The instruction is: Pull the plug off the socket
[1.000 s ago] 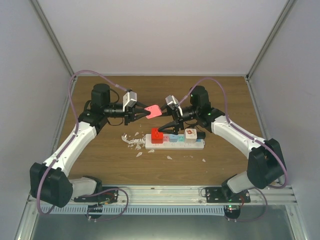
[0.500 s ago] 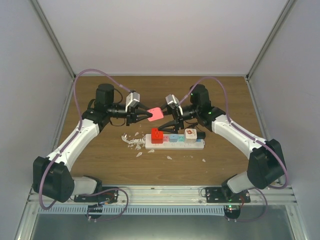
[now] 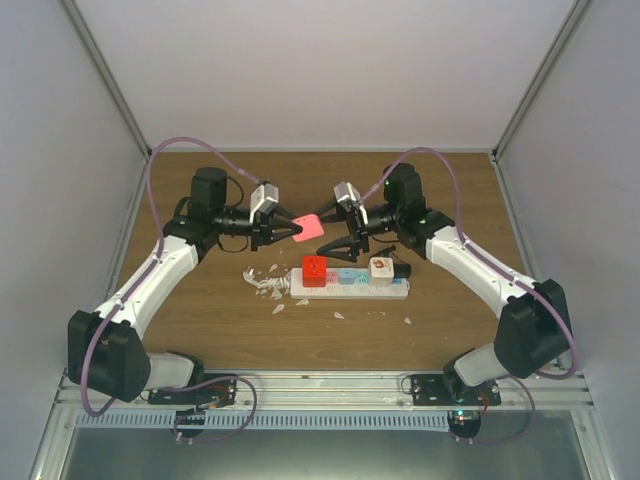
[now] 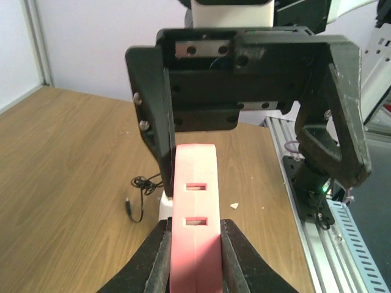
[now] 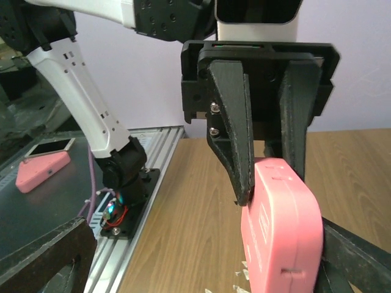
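Top external view, left to right: the left end effector [image 3: 296, 230] is clamped on a pink plug [image 3: 311, 226] and holds it in the air, well clear of the counter [image 3: 200, 320]. Left wrist view confirms both fingers [image 4: 156, 259] press the plug's sides. The right end effector [image 3: 348, 244] faces it just beside, spread wide with nothing in its grasp. Below them the power strip [image 3: 345, 291] lies flat on the counter, white scraps [image 3: 266, 283] at its left end. A red plug [image 3: 314, 271] and a beige plug [image 3: 381, 266] are seated in it.

Assessment: 1 plug is out. If only that one was wanted, setting it down is what is left; otherwise 2 more need pulling.
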You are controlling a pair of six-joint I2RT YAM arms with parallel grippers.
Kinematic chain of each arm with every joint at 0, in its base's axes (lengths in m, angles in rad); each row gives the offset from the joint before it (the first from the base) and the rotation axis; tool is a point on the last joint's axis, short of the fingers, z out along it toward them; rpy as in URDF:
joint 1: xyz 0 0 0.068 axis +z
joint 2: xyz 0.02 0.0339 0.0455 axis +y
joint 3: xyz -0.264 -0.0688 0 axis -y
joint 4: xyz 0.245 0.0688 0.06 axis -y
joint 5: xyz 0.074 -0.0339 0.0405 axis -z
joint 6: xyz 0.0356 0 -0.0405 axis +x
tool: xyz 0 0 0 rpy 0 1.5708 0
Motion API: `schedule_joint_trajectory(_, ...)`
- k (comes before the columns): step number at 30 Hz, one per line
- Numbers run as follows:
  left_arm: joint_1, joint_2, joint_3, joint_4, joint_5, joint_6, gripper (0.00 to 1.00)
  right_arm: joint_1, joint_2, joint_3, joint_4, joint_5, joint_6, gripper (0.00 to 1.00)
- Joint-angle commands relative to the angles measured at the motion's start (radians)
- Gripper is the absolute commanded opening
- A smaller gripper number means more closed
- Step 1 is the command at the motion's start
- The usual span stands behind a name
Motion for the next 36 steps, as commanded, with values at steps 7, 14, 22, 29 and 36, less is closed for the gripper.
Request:
schedule_joint_trajectory(7, 0.162, 0.049, 0.059, -0.078, -0.054, 0.052, 0.00, -0.091, -0.058, -0.017, 0.079, 0.028, -0.028, 0.98)
schedule_joint_trajectory(14, 0.305, 0.163, 0.141, -0.107, -0.061, 0.050, 0.00, -0.139, -0.074, -0.103, 0.064, 0.126, -0.117, 1.00)
schedule_joint_trajectory(22, 0.488, 0.365, 0.297, -0.110, -0.116, 0.032, 0.00, -0.155, -0.067, -0.212, 0.030, 0.182, -0.230, 1.00)
schedule_joint_trajectory(29, 0.607, 0.549, 0.368, -0.018, -0.202, -0.078, 0.00, -0.163, -0.067, -0.247, 0.056, 0.191, -0.245, 1.00)
schedule_joint_trajectory(36, 0.662, 0.718, 0.467, 0.008, -0.321, -0.152, 0.00, -0.163, -0.065, -0.259, 0.056, 0.198, -0.259, 1.00)
